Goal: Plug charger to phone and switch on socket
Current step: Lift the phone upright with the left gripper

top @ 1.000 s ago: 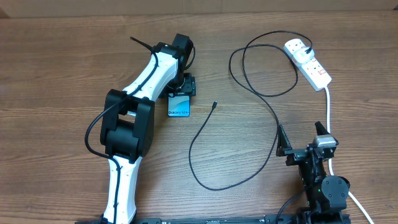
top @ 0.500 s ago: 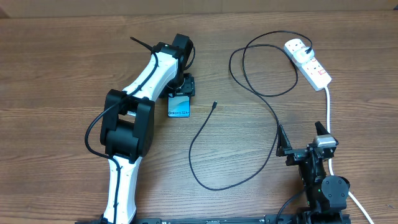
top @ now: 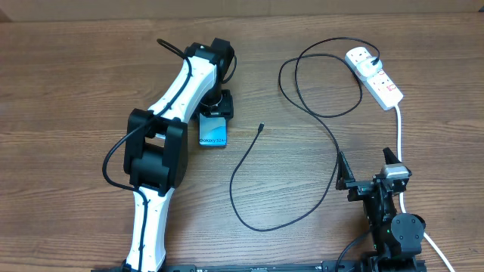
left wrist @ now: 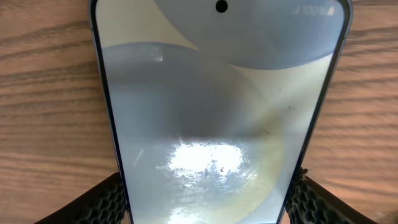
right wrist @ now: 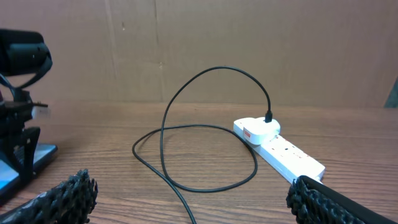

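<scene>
Since a second ago, the left gripper (top: 217, 113) has swung slightly toward the left edge of the table (top: 76, 75), and the phone (top: 214, 131) has turned and moved a little with it. The phone is held just off the wood, screen up and lit, left of the table's middle and nearer the far edge. In the left wrist view the ribbed fingers (left wrist: 106, 202) sit against both long sides of the phone, partly closed on it.

The right gripper (top: 367, 165) hangs by the near edge, toward the right corner, with its fingers spread as wide as they go and nothing between them.

The black cable (top: 231, 181) loops across the middle of the table. Its small tip (top: 260, 127) lies loose on the wood just beside the phone on the right, not touching it. Its black plug (top: 376, 58) already sits in the white power strip (top: 376, 74) near the far right corner.

So only the strip end is connected. By my judgement the work is at an early stage: the phone is being steadied, the tip has yet to be picked up and pushed into the phone, and the red switch (top: 388, 85) has yet to be pressed. Whether that switch is on I cannot tell.
</scene>
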### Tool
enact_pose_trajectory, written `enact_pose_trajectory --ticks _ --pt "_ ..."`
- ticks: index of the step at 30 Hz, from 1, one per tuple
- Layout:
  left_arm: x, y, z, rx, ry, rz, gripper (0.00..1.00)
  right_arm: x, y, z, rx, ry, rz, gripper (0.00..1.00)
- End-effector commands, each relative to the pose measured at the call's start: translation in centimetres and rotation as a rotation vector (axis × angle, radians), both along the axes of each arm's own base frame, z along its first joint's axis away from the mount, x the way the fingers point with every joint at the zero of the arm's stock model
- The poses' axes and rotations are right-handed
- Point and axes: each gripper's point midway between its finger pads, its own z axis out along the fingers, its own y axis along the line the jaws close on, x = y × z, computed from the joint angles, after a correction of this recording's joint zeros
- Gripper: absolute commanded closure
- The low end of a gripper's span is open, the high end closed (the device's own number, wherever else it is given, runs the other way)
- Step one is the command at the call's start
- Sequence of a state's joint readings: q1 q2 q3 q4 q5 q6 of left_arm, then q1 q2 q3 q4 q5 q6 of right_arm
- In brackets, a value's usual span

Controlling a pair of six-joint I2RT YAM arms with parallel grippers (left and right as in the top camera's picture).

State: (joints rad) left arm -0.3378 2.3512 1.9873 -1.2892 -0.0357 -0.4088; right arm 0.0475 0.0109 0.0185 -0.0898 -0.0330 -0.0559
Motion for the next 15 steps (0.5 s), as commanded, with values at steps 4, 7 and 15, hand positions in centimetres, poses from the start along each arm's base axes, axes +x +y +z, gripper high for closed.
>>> enact_pose_trajectory --ticks 4,7,15 --pt "-0.2 -2.4 2.8 -0.164 0.038 0.015 0.29 0.0 -0.1 -0.2 0.002 -0.002 -0.008 0.0" --pt "-1.0 -3.6 3.4 -0.248 0.086 0.03 0.29 0.0 -0.1 -0.2 0.002 -0.002 -0.008 0.0" --pt "-2.5 -7.6 6.8 -0.662 0.241 0.111 0.29 0.0 -0.1 -0.2 0.002 -0.002 -0.008 0.0"
